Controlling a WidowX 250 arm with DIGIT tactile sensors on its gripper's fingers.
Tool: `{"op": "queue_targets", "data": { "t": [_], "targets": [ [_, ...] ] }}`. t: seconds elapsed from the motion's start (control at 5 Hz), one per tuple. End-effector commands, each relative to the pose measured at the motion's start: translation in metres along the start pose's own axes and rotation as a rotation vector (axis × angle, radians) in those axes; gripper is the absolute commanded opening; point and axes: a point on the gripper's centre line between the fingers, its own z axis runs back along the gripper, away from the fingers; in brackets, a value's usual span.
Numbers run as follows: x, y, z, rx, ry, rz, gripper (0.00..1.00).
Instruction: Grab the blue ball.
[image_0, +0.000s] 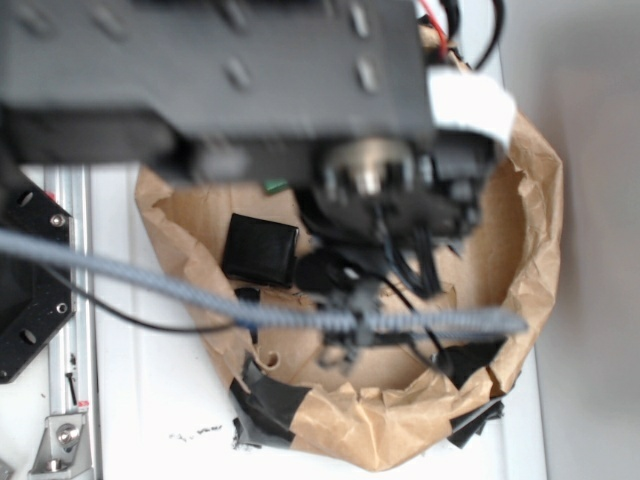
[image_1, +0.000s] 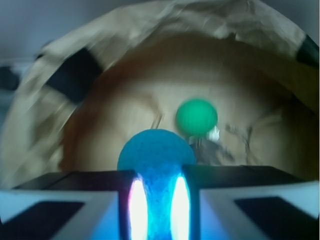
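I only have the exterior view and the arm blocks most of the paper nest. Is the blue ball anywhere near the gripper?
Observer: Yes. On the wrist view the blue ball sits right between the gripper's fingers, its lower part down in the gap.
Operator: Closed on it?
Observer: Most likely. The fingers flank the ball closely, with glare along their inner edges.
Operator: Anything else close by? I only see a black block.
Observer: A green ball lies just beyond the blue one, slightly to the right in the wrist image, on the brown paper floor.
Operator: Touching each other?
Observer: They look apart or barely overlapping in that view; it is too blurred to be sure.
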Motion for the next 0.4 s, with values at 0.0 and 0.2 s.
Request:
{"op": "queue_targets", "data": {
  "t": [0.0, 0.2],
  "targets": [
    [-0.0046, 0.0218, 0.0387, 0.112, -0.134, 0.148, 0.00],
    [-0.0084, 0.0149, 0.0334, 0.129, -0.123, 0.141, 0.00]
  ]
}}
